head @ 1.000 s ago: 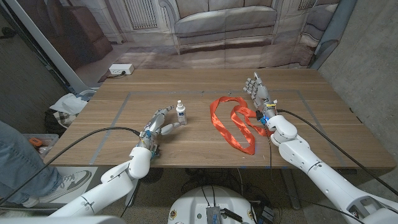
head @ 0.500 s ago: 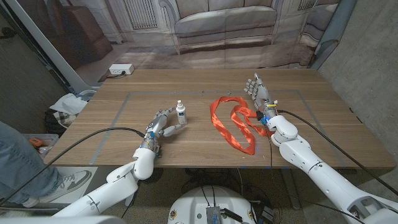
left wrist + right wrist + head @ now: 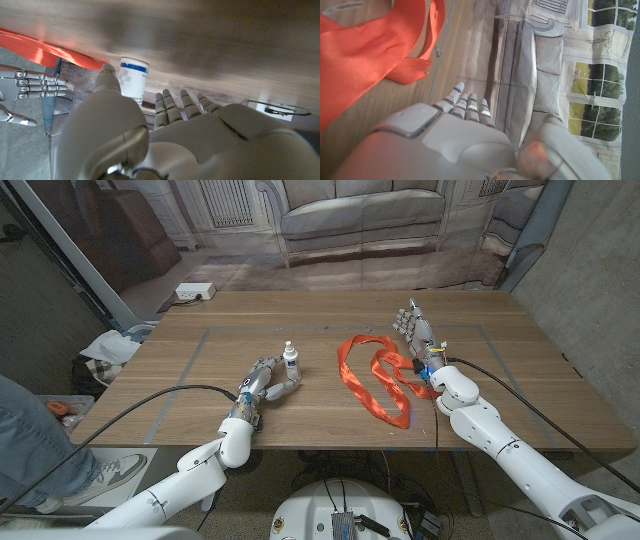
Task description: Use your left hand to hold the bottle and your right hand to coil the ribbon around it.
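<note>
Wooden table [image 3: 300, 420] with faint taped lines, a printed sofa backdrop [image 3: 360, 220] behind it. Nearest on the left side, the left hand [image 3: 268, 383] lies with nothing held, its fingers and thumb cupped around the bottle [image 3: 290, 362] but not yet closed on it. That bottle is small and white with a white cap and a blue-banded label; it stands upright, long axis vertical, left of the table's middle. Right of it the orange ribbon [image 3: 375, 378] sprawls flat in loose loops, its longest run slanting toward the near edge. Just beside the loops, the right hand [image 3: 416, 330] is released, fingers straight and pointing away toward the far edge.
</note>
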